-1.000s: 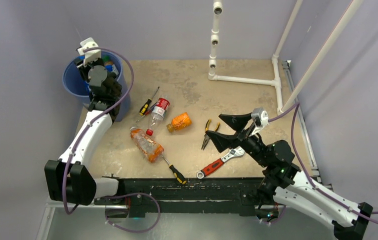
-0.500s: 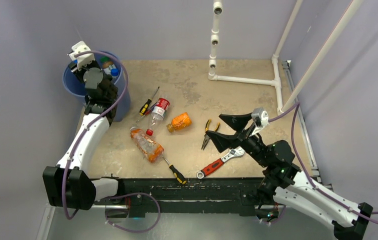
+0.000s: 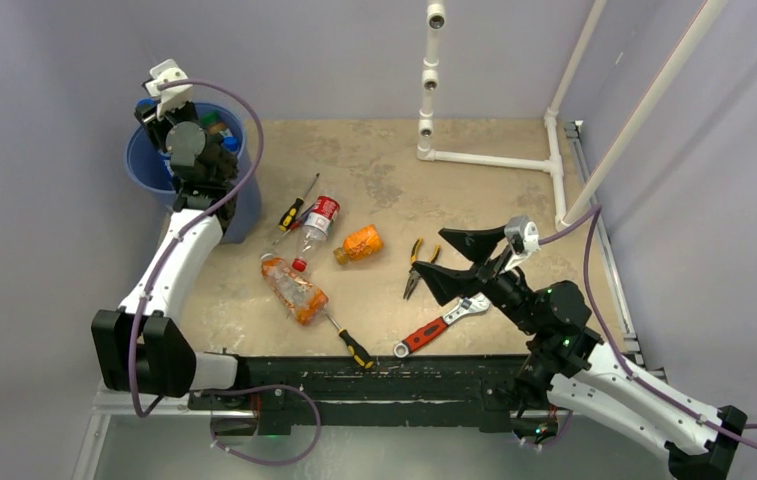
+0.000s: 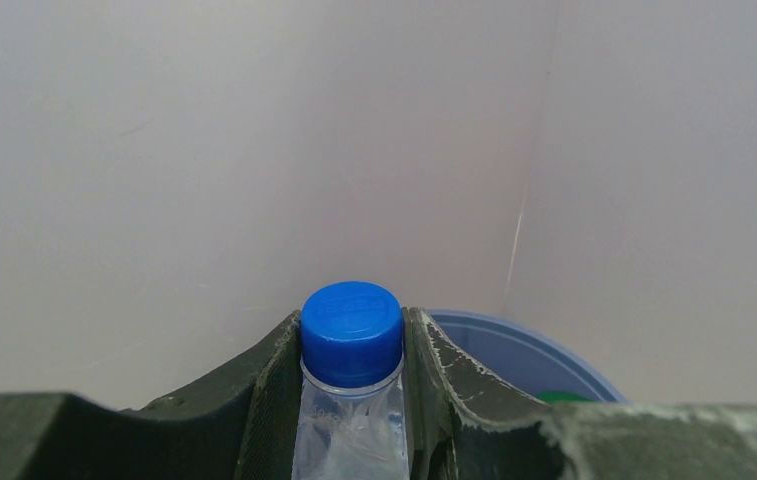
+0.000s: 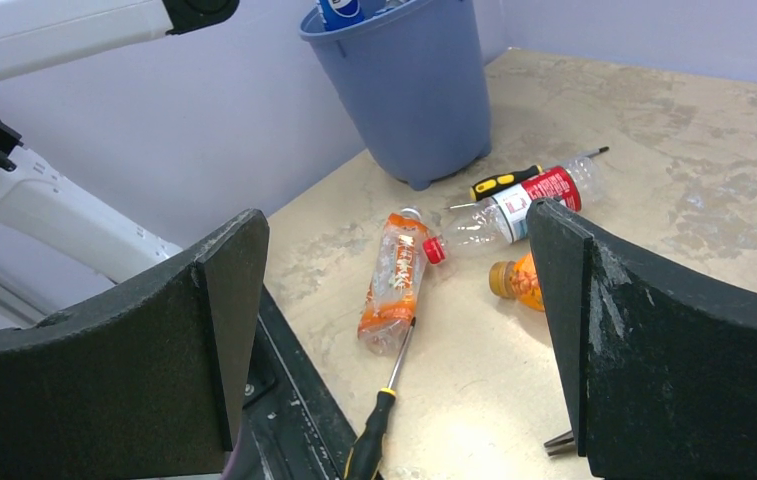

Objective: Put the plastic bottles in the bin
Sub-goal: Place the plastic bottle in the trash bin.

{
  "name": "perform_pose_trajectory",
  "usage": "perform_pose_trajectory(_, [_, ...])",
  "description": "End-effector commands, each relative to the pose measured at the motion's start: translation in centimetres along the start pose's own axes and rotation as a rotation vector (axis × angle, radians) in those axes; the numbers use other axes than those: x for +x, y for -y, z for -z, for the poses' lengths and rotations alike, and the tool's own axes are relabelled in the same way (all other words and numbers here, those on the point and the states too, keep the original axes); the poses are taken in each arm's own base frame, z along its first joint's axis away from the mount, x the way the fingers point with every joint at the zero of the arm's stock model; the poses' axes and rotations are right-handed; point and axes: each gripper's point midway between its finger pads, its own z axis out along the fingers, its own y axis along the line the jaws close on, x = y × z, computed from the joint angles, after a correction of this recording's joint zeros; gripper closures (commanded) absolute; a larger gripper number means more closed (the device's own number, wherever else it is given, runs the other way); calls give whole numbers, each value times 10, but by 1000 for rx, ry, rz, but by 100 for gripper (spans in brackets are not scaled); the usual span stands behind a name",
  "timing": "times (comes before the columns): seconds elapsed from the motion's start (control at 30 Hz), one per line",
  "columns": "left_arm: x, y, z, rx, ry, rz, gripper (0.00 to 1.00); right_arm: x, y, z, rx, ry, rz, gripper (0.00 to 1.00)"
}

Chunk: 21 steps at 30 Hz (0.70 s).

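At the top view's upper left, the left gripper (image 4: pixel 351 325) pinches a bottle (image 4: pixel 350 440) by the neck over the bin (image 3: pixel 144 165); right gripper (image 5: pixel 394 225) gapes empty.

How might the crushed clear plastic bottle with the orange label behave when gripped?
The crushed orange-label bottle looks empty, so probably light. Its dented walls would likely buckle. Lying on its side, it might roll when nudged.

Open tabletop (image 3: pixel 374 165) lies far-centre between the bin (image 3: pixel 146 172) and the white pipe frame (image 3: pixel 494 160), while bottles (image 3: pixel 295 289), screwdrivers (image 3: pixel 294 211), pliers (image 3: pixel 415 268) and wrench (image 3: pixel 441 325) clutter the near middle.
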Motion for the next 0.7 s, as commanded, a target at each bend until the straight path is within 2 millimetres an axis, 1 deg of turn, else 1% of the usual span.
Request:
perform_pose_trajectory(0.0, [-11, 13, -6, 30, 87, 20, 100, -2, -4, 2, -19, 13, -6, 1])
perform_pose_trajectory(0.13, [23, 31, -7, 71, 48, -17, 100, 3, -3, 1, -21, 3, -8, 1])
perform_pose_trajectory(0.33, [73, 37, -8, 90, -34, -37, 100, 6, -3, -1, -22, -4, -7, 1])
perform_pose_trajectory(0.53, [108, 40, -13, 93, -109, -61, 100, 8, -3, -1, -25, -10, -8, 1])
perform_pose_trajectory(0.6, [115, 38, -16, 79, -133, -71, 100, 8, -3, -1, -25, -10, -8, 1])
perform_pose_trajectory(0.67, [117, 37, -22, 56, -163, -82, 100, 8, -3, -1, -25, -11, -8, 1])
